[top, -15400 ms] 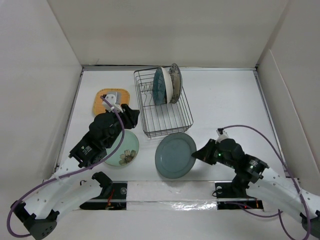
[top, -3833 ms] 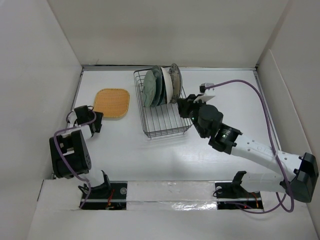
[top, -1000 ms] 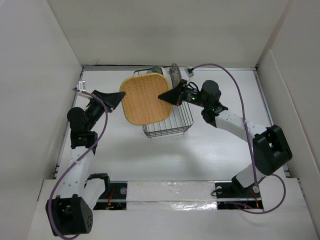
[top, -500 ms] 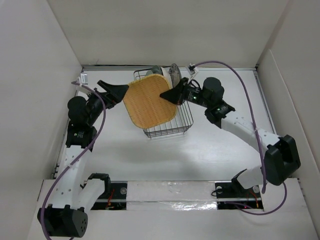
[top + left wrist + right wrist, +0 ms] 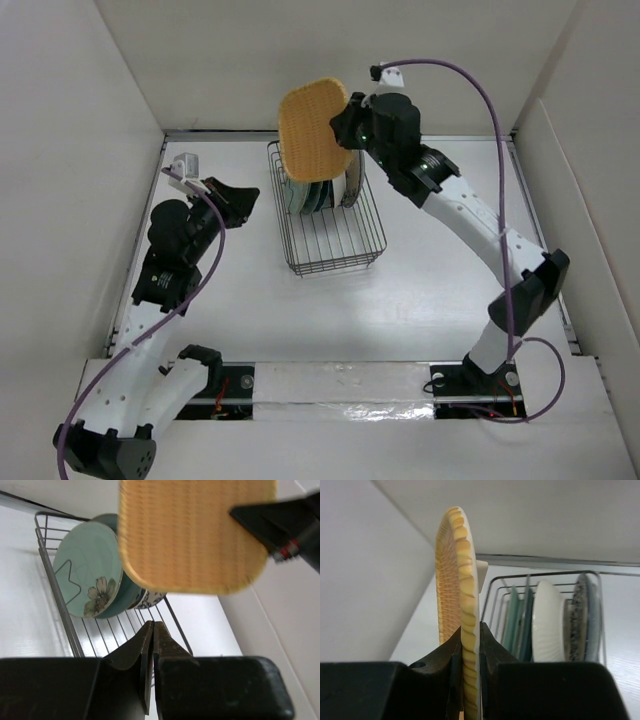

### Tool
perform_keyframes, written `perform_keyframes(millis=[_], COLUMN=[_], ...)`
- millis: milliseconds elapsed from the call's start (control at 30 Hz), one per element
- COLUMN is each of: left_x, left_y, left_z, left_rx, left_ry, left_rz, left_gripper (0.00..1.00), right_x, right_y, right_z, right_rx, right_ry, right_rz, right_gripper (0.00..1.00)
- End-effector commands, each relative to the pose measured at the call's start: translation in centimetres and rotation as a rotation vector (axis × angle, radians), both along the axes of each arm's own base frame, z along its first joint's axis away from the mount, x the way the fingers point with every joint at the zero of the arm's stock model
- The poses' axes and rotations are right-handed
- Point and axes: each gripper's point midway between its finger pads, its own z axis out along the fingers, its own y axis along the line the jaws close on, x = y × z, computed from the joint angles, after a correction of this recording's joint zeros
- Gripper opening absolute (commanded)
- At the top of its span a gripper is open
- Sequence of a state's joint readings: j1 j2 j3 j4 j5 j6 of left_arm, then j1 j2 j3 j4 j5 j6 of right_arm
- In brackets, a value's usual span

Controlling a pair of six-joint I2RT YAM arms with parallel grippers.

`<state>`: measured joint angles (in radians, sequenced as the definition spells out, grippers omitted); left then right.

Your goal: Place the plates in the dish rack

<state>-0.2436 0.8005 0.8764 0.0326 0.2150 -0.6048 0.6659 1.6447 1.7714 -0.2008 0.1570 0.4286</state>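
My right gripper (image 5: 344, 118) is shut on the rim of the orange rounded-square plate (image 5: 313, 128) and holds it upright, high above the far end of the black wire dish rack (image 5: 325, 235). The right wrist view shows the plate edge-on (image 5: 468, 630) between the fingers. Several plates stand in the rack's far end: pale mint with flower (image 5: 87, 582), teal ones behind it, a white one (image 5: 547, 620) and a speckled one (image 5: 580, 617). My left gripper (image 5: 248, 200) is shut and empty, left of the rack; in the left wrist view (image 5: 152, 630) it faces the rack and the orange plate (image 5: 192, 532).
White walls enclose the table on the left, back and right. The rack's near half (image 5: 335, 245) holds no plates. The right arm (image 5: 455, 210) reaches diagonally over the table's right side. A purple cable (image 5: 470, 85) loops above it.
The right gripper has lifted the orange plate up and away toward the back wall, turning it upright. The left gripper has let go of the plate, shut, and drawn back to the left.
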Motion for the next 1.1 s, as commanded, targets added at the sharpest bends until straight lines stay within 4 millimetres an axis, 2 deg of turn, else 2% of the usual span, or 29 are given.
perform_keyframes(millis=[0,33,67,100,133,167,200,233,267,300,333,367,400,633,833,933,1067], left_x=[-1.3,-1.4,-1.8,-1.9,-2.0,-2.3,-2.5,-2.8,-3.5,-3.5,-3.8,-4.2,-4.6,-5.2,-5.1,-5.0,-5.1], left_y=[-0.4,-0.4,-0.7,-0.1,0.1,-0.1,0.9,1.2,1.3,2.0,2.3,2.4,2.1,2.1,1.2,1.2,1.2], left_z=[0.4,0.3,0.0,-0.3,-0.2,-0.1,0.4,0.7,1.5,1.7,2.1,2.4,2.7,2.8,2.2,2.1,2.1], left_rx=[0.066,0.075,0.09,0.106,0.13,0.144,0.155,0.173,0.171,0.181,0.184,0.191,0.189,0.18,0.18,0.181,0.178], left_ry=[-0.048,-0.051,-0.041,-0.031,-0.039,-0.048,-0.066,-0.084,-0.112,-0.115,-0.128,-0.144,-0.154,-0.174,-0.168,-0.164,-0.165], left_rz=[-0.016,-0.01,-0.014,0.023,0.037,0.04,0.097,0.112,0.118,0.164,0.18,0.186,0.181,0.173,0.135,0.136,0.133], left_gripper=[0.0,0.0,0.0,0.0,0.01,0.02,0.03,0.05,0.06,0.07,0.09,0.11,0.16,0.26,0.26,0.27,0.27], right_x=[2.0,2.4,2.1,2.2,3.3,3.3,3.3,4.3,4.3,4.6,4.4,5.0,5.2,6.2,7.0,7.4,8.2], right_y=[-0.7,-0.8,0.0,0.5,1.0,1.3,1.9,2.6,3.1,3.1,3.6,4.2,4.4,5.3,6.2,6.6,6.8], right_z=[0.0,0.0,-0.6,0.8,-1.0,-1.7,-0.3,-2.1,-2.9,-3.1,-1.9,-3.6,-3.2,-7.1,-9.2,-9.0,-11.0], right_rx=[-0.109,-0.122,-0.148,-0.132,-0.172,-0.198,-0.175,-0.209,-0.246,-0.261,-0.246,-0.295,-0.291,-0.415,-0.483,-0.497,-0.522], right_ry=[0.013,0.013,0.028,0.009,0.029,0.044,0.025,0.043,0.052,0.053,0.031,0.046,0.036,0.057,0.052,0.031,0.048], right_rz=[-0.22,-0.27,-0.275,-0.289,-0.334,-0.347,-0.35,-0.361,-0.36,-0.372,-0.374,-0.364,-0.361,-0.341,-0.311,-0.302,-0.293], right_gripper=[0.0,0.0,0.0,0.0,0.0,0.0,0.0,0.0,0.0,0.0,0.0,0.0,0.0,0.0,0.0,0.0,0.0])
